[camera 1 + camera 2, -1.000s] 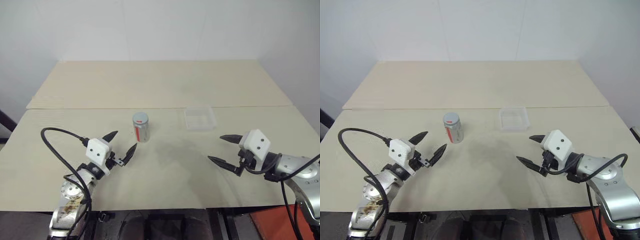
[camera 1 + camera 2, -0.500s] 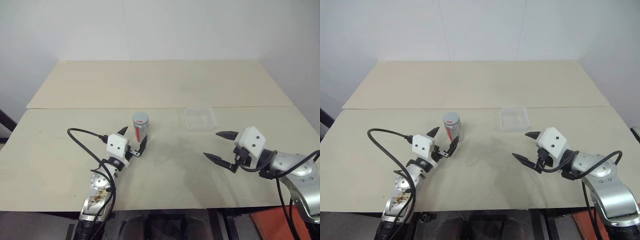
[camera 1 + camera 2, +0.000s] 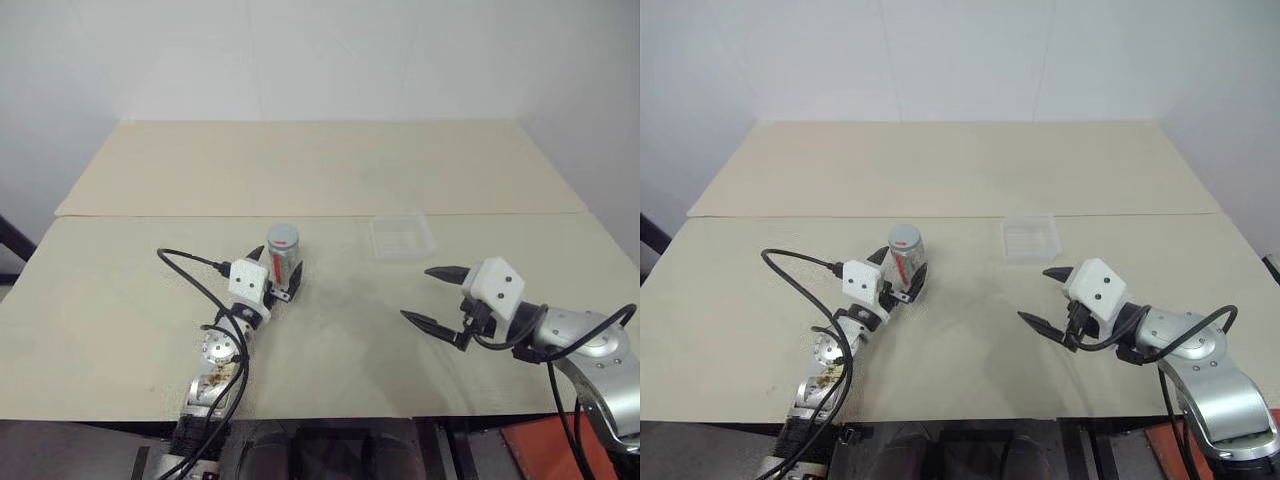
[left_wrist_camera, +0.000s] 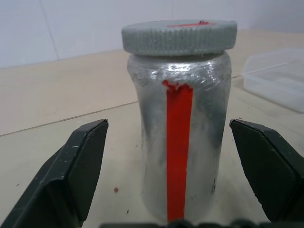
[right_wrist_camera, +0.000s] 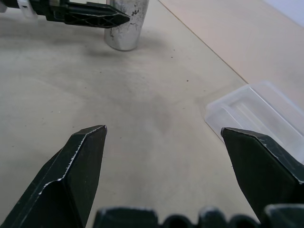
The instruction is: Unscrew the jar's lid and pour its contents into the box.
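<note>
Standing upright: the jar (image 3: 282,256) is sitting on the pale table (image 3: 320,170), just in front of the seam between the two tabletop boards, toward the robot's left of centre.
Jar surface: silvery and crinkled, it is showing a red vertical stripe down the side facing the left wrist camera.
Lid: the lid (image 4: 179,36) is sitting on top of the jar, grey with a ribbed edge and a red mark on its top face, slightly wider than the jar's body.
Left gripper: the left gripper (image 3: 272,277) is reaching up to the jar with its black fingers spread wide, one finger (image 4: 78,161) lying on each side of the jar's lower body; in the left wrist view a clear gap is showing between each finger and the jar, so nothing is being held.
Right gripper: the right gripper (image 3: 432,296) is hovering over bare table on the robot's right, well apart from the jar, its two fingers standing wide apart and holding nothing.
Box: the box (image 3: 400,238) is lying flat on the table to the right of the jar, near the board seam, beyond the right gripper and not touching it.
Box look: clear plastic, shallow, with rounded corners.
Contents: cannot tell, as the jar is closed and opaque.
</note>
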`<control>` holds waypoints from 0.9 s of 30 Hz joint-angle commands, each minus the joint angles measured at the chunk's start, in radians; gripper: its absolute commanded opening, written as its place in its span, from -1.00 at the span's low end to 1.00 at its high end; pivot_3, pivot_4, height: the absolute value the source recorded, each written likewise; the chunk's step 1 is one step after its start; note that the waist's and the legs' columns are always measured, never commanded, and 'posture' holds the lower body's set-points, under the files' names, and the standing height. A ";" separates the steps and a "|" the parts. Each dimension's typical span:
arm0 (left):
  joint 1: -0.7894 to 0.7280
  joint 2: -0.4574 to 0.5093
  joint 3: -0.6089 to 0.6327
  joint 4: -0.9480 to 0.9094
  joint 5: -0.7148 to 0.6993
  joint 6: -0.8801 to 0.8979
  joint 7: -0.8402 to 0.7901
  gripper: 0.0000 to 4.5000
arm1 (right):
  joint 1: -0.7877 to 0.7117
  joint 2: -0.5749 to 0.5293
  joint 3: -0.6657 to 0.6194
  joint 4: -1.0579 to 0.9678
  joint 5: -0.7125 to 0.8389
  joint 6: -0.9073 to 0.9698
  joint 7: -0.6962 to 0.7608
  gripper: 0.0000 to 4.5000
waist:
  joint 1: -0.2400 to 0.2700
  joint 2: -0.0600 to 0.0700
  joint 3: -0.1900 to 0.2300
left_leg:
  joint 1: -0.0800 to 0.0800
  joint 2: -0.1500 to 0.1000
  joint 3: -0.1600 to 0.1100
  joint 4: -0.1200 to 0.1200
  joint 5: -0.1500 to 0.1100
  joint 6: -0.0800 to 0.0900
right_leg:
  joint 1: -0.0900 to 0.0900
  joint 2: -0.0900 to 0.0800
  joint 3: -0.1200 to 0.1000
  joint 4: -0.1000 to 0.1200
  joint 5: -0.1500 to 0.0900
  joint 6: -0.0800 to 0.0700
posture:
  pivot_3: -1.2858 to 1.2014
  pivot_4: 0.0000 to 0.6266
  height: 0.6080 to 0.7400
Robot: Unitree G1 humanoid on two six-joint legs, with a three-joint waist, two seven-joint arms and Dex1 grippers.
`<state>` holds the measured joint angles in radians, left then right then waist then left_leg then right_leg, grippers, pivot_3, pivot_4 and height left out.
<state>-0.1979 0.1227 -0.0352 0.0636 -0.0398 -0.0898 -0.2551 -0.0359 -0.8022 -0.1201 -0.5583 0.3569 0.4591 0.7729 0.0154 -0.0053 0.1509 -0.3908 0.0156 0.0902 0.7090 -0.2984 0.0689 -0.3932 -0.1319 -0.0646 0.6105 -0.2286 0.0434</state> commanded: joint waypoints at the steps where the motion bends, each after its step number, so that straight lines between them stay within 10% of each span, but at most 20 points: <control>1: -0.019 -0.022 0.016 0.014 -0.017 -0.037 0.019 0.98 | -0.009 0.006 -0.003 -0.030 -0.005 0.001 -0.016 1.00 | 0.000 0.000 0.000 | 0.000 0.000 0.000 0.000 0.000 0.000 | 0.000 0.000 0.000 0.000 0.000 0.000 | 0.03 -0.52 1.00; 15: -0.092 -0.055 -0.010 0.136 0.060 -0.123 0.082 0.98 | 0.011 0.015 -0.002 -0.055 -0.019 0.012 -0.055 1.00 | 0.002 0.000 0.000 | 0.000 0.000 0.000 0.000 0.000 0.000 | 0.000 0.000 0.000 0.000 0.000 0.000 | 0.03 -0.52 1.00; 24: -0.101 -0.052 -0.005 0.160 0.042 -0.127 0.072 -0.12 | 0.025 0.015 -0.001 -0.057 -0.029 0.014 -0.074 1.00 | 0.001 -0.001 0.000 | 0.000 0.000 0.000 0.000 0.000 0.000 | 0.000 0.000 0.000 0.000 0.000 0.000 | 0.03 -0.52 1.00; 27: -0.098 -0.053 -0.007 0.156 0.040 -0.125 0.069 -0.12 | 0.022 0.017 0.000 -0.056 -0.033 0.014 -0.078 1.00 | 0.000 -0.001 0.000 | 0.000 0.000 0.000 0.000 0.000 0.000 | 0.000 0.000 0.000 0.000 0.000 0.000 | 0.03 -0.52 1.00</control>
<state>-0.2844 0.0701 -0.0412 0.2310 0.0056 -0.2021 -0.1834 -0.0119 -0.7893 -0.1011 -0.5798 0.3275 0.4735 0.7073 0.0153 -0.0059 0.1512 -0.3908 0.0155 0.0900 0.7091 -0.2982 0.0687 -0.3931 -0.1319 -0.0650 0.6106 -0.2284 0.0437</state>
